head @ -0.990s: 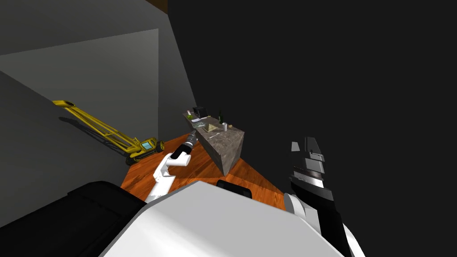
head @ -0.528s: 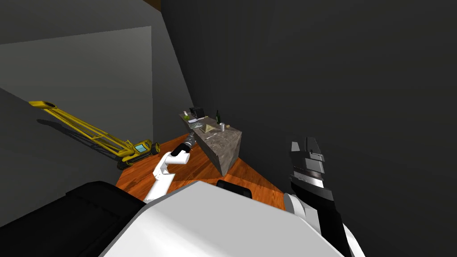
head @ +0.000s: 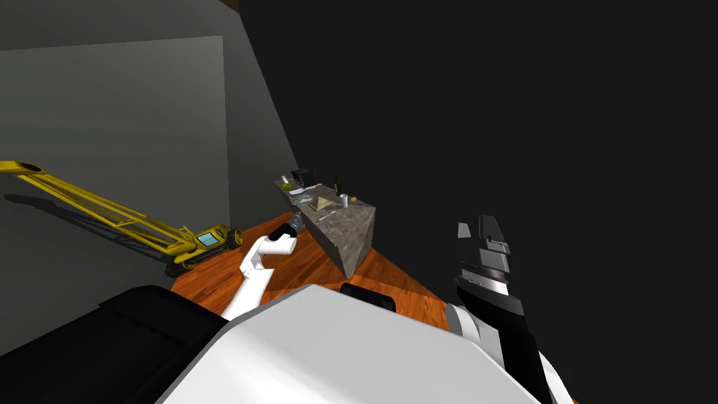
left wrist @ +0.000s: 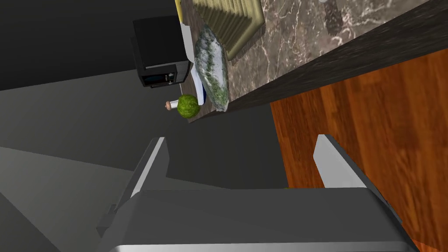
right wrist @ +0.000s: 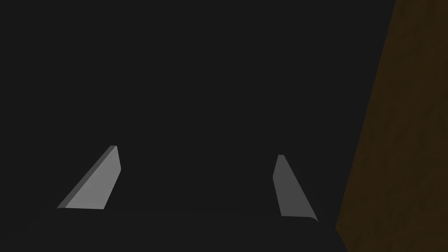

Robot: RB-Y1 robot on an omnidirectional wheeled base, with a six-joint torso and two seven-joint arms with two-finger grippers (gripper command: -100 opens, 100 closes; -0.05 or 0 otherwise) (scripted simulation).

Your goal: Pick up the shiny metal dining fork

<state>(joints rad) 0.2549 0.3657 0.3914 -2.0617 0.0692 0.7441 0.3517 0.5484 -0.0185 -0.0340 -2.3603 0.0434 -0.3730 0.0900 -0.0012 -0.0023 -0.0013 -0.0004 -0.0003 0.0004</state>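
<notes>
**On the counter ahead: fork not yet reached, both grippers empty**

On the grey marbled counter [head: 350,228], toward its near end, the fork [head: 326,217] shows as a thin pale sliver lying flat. It sits on the near side of an olive stepped mat [head: 321,203] and a white cup [head: 344,200]. Too small to tell which end has the tines.

Left gripper [left wrist: 240,138] hangs just off the counter's long side, over the wood floor [left wrist: 385,131], apart from the fork. Its fingers [left wrist: 151,168] are spread wide with nothing between them. Right gripper [head: 484,235] is raised at my right side, fingers spread too, empty.

Handling, my guess: light, stiff, slick.
- It lies low on hard stone, so there is little height to catch.
- It will likely skate or pivot if one blade touches first.
- Best hold looks like across the handle at about mid-length, blades straddling the narrow width, coming straight down and closing square.
- It is not fragile, so a drop only costs a retry.

Containers:
- Clear bag [left wrist: 212,72] on the counter holds green leafy stuff and lies on its side against the mat.
- Black box [left wrist: 162,52], like a small oven, stands at the far end; its inside is hidden.
- The cup and a dark green bottle [head: 337,186] stand upright; their contents cannot be told.

Round green thing [left wrist: 188,106] with a pale stub sits at the counter's corner by the bag. Yellow toy crane [head: 200,242] is by the left wall, off the path.
</notes>
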